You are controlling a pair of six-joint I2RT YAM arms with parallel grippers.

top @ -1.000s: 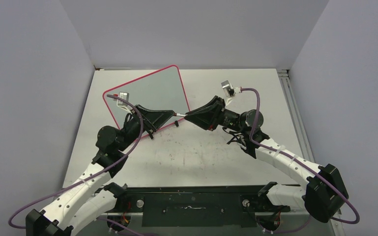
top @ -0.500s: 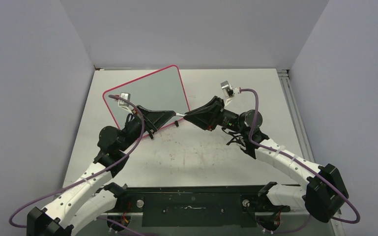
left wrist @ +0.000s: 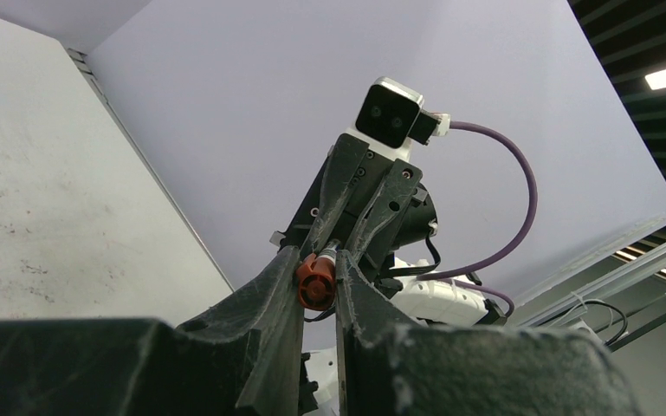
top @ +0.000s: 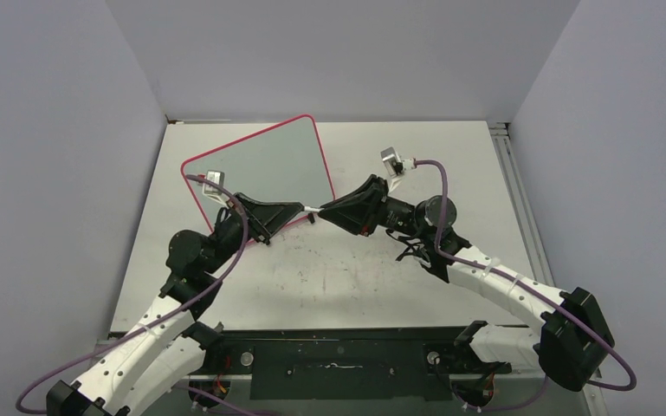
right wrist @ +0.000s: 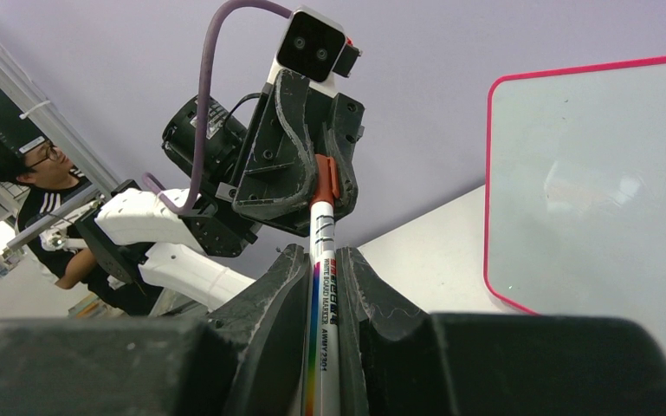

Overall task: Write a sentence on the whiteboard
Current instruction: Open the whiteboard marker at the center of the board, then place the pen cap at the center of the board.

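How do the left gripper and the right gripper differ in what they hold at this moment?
The left gripper is shut on the red cap; the right gripper is shut on the white barrel. In the top view the left gripper points right, the right gripper points left. Both clamp one marker, tip to tip.

Far left on the table [top: 450,165], the whiteboard [top: 260,169]. Before its near right corner, a marker [top: 313,209] between left gripper [top: 301,209] and right gripper [top: 324,209]
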